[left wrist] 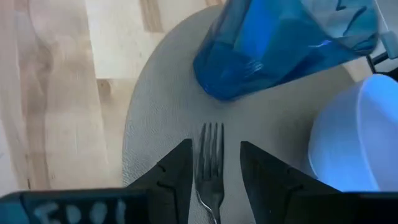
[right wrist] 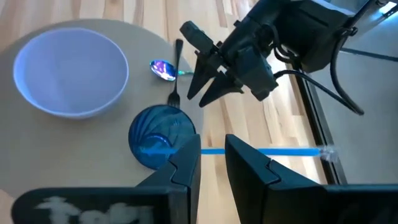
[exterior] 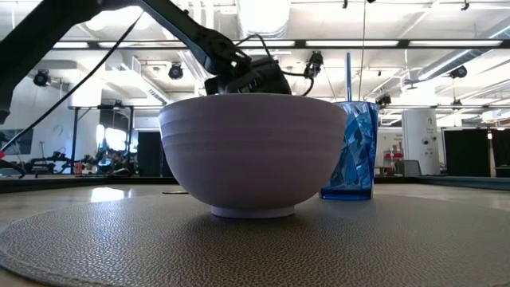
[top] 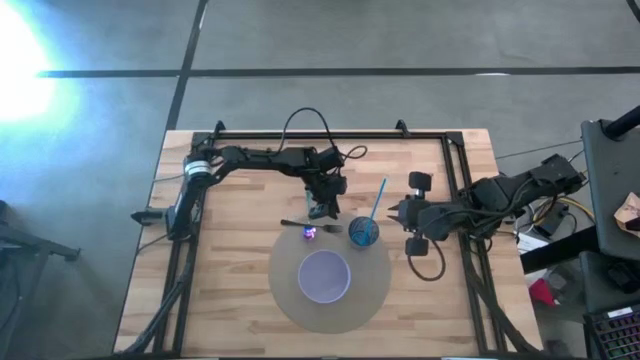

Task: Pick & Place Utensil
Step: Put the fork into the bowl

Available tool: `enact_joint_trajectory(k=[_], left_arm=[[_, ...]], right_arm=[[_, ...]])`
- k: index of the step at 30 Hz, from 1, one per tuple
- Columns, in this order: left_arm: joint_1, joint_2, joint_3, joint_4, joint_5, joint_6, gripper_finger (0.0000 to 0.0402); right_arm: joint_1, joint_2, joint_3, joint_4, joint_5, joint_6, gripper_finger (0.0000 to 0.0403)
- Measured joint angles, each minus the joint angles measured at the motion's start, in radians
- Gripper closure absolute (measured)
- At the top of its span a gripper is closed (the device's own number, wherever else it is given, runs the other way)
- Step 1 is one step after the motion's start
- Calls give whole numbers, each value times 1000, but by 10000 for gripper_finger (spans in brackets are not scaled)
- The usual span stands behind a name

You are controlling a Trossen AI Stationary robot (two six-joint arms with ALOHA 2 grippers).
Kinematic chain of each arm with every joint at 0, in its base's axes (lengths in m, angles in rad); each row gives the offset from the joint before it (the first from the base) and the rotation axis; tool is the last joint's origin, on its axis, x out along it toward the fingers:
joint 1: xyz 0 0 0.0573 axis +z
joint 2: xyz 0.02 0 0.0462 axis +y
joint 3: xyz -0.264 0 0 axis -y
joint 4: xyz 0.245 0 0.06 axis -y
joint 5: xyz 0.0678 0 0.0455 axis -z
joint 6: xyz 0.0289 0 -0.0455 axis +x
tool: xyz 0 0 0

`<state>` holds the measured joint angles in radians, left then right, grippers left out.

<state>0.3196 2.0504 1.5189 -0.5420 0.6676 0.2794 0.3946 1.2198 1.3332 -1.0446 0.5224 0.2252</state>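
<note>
A: What is shown from above?
B: The fork (top: 300, 225) is seen lying on the mat, near its edge. The left gripper (top: 320, 210) is poised just over it, far nearer than the right gripper (top: 398, 213), which is parked beside the blue cup (top: 363, 233).

A: And from table height?
B: The fork is hidden behind the bowl (exterior: 253, 151).

A: The left wrist?
B: The left fingers (left wrist: 171, 177) are spread open around the fork (left wrist: 210, 168), nothing gripped; its long axis is aligned between them, tines towards the cup (left wrist: 280, 43). Open room is judged tight there.

A: The right wrist?
B: Its fingers (right wrist: 186, 163) are parted and empty, above the cup's straw (right wrist: 261, 151); a spoon (right wrist: 163, 70) is seen touching the fork (right wrist: 175, 74).
</note>
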Motion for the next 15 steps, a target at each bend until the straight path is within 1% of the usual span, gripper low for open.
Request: enact_joint_trajectory(k=[8,15], left_arm=[[-15,89,33,13,-4,-4,278],[-28,120,56,17,0,16,279]], right_arm=[[0,0,-28,2,0,6,335],[0,0,-28,2,0,8,335]])
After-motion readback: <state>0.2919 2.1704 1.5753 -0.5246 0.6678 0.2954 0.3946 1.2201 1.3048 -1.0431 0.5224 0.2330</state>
